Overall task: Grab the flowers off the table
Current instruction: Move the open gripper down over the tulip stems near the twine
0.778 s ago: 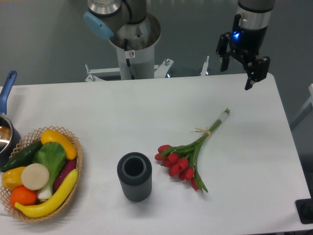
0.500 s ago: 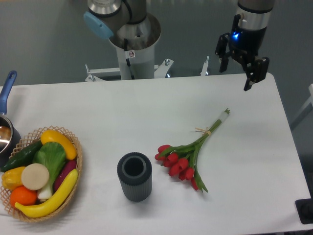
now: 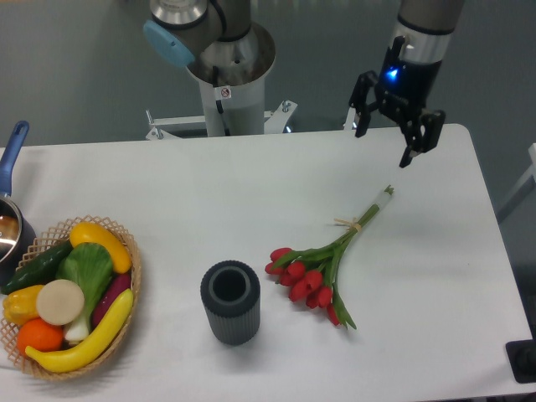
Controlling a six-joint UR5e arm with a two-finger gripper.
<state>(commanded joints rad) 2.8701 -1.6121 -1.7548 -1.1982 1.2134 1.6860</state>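
Note:
The flowers [image 3: 322, 270], a bunch of red tulips with green stems tied with tan string, lie flat on the white table [image 3: 251, 201] right of centre, heads toward the front and stem ends pointing to the back right. My gripper [image 3: 385, 146] hangs open above the table's back right part, just beyond the stem ends and well above them. Its two black fingers are spread apart with nothing between them.
A dark ribbed cylindrical vase [image 3: 230, 301] stands upright left of the tulip heads. A wicker basket [image 3: 126, 251] of vegetables sits at the front left, with a blue-handled pot [image 3: 10, 213] behind it. The arm's base [image 3: 224, 79] rises behind the table's back edge.
The gripper has moved left and slightly down, toward the stem ends of the flowers, still open. The flowers have not moved.

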